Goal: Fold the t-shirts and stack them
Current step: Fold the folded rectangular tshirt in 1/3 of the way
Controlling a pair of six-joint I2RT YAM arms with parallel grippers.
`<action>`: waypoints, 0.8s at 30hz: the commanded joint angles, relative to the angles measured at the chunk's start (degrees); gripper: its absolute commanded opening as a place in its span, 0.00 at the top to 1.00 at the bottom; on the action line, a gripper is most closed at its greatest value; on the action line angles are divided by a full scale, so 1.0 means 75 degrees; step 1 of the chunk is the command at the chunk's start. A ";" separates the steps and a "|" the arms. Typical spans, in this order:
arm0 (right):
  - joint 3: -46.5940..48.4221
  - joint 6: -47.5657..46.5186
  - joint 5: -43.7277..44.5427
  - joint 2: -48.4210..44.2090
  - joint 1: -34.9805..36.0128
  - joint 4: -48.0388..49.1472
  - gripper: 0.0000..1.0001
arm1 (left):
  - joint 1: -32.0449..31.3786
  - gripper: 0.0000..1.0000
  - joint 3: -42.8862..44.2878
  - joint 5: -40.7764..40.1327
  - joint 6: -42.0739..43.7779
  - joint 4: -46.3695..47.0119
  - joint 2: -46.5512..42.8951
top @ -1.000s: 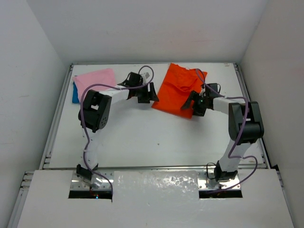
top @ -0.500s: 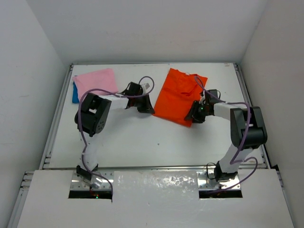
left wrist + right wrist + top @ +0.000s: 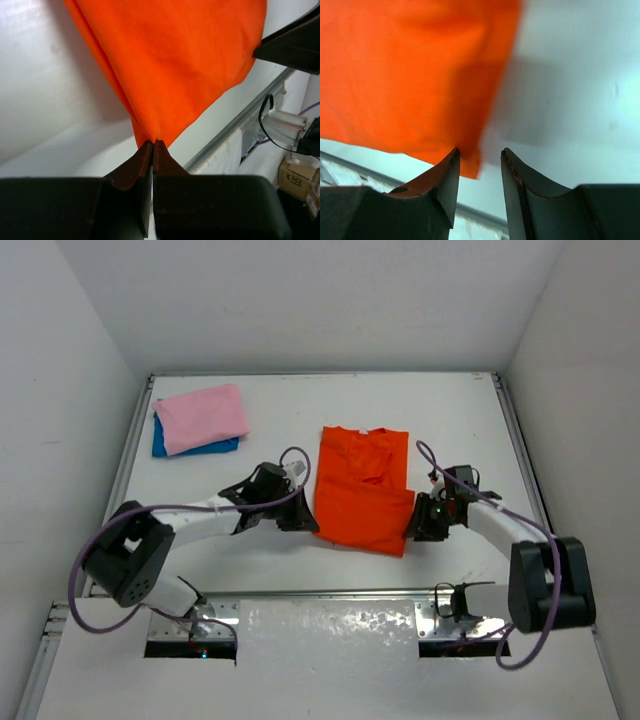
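Note:
The orange-red t-shirt [image 3: 360, 490] lies flat in the middle of the table, collar toward the far side. My left gripper [image 3: 306, 525] sits at its near left corner; the left wrist view shows that gripper [image 3: 152, 142] shut on a pinch of the orange cloth [image 3: 180, 65]. My right gripper [image 3: 413, 528] is at the near right corner. In the right wrist view its jaws [image 3: 479, 151] stand apart, and the orange corner [image 3: 405, 70] hangs against the left finger [image 3: 451, 162] without filling the gap. The pink t-shirt [image 3: 200, 416] lies folded on the blue one [image 3: 196, 448] at the far left.
A metal rail [image 3: 330, 592] runs along the table's near edge, close behind both grippers, and shows in the left wrist view [image 3: 235, 132]. Side rails and white walls bound the table [image 3: 250, 565]. Purple cables loop along both arms.
Both arms have drawn back toward the near edge, and the orange shirt has come with them and straightened. The left gripper has shut on its corner. The right jaws have narrowed.

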 commanded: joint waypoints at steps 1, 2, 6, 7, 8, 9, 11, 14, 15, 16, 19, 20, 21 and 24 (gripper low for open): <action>-0.0336 -0.0244 0.0127 -0.0816 0.0054 -0.0637 0.62 | -0.0105 1.00 -0.0540 -0.0300 -0.0537 0.0128 -0.0798; -0.0500 -0.0313 0.0220 -0.1154 0.0054 -0.0871 0.61 | -0.0164 1.00 -0.0728 -0.0370 -0.0630 0.0035 -0.1089; -0.0666 -0.0454 0.0467 -0.1951 0.0054 -0.1353 0.59 | -0.0305 0.74 -0.0906 -0.0336 -0.0748 -0.0455 -0.1537; -0.0619 -0.0478 0.0642 -0.2059 0.0054 -0.1574 0.59 | -0.0351 0.65 -0.0929 -0.0301 -0.0725 -0.0516 -0.1596; -0.0514 -0.0501 0.0678 -0.2106 0.0054 -0.1646 0.59 | -0.0445 0.59 -0.0918 -0.0347 -0.0701 -0.0633 -0.1736; -0.0444 -0.0501 0.0690 -0.2141 0.0054 -0.1682 0.59 | -0.0480 0.55 -0.0894 -0.0359 -0.0701 -0.0913 -0.1818; -0.0234 -0.0385 0.0690 -0.2118 0.0054 -0.1601 0.59 | -0.0481 0.52 -0.0801 -0.0499 -0.0666 -0.1393 -0.2191; 0.0212 -0.0092 0.0772 -0.1920 0.0054 -0.1121 0.58 | -0.0457 0.45 -0.0287 -0.1259 -0.0386 -0.2096 -0.2440; 0.0364 -0.0022 0.0807 -0.1559 0.0054 -0.0934 0.58 | -0.0434 0.44 0.0098 -0.1424 -0.0269 -0.2203 -0.2394; 0.0691 0.0095 0.0819 -0.1301 0.0054 -0.0862 0.58 | -0.0295 0.43 0.0322 -0.1588 -0.0047 -0.2274 -0.2092; 0.1347 0.0189 0.0737 -0.0132 0.0054 -0.0675 0.53 | -0.0036 0.43 0.1108 -0.1578 0.0421 -0.2241 -0.1133; 0.1466 0.0213 0.0691 0.0071 0.0054 -0.0581 0.51 | 0.0023 0.43 0.1295 -0.1566 0.0528 -0.2089 -0.0849; 0.1560 0.0248 0.0690 0.0224 0.0054 -0.0337 0.48 | 0.0093 0.43 0.1657 -0.1520 0.0622 -0.2041 -0.0579; 0.2063 0.0389 0.0585 0.0821 0.0054 -0.0275 0.42 | 0.0479 0.45 0.2442 -0.1203 0.0974 -0.2169 0.0616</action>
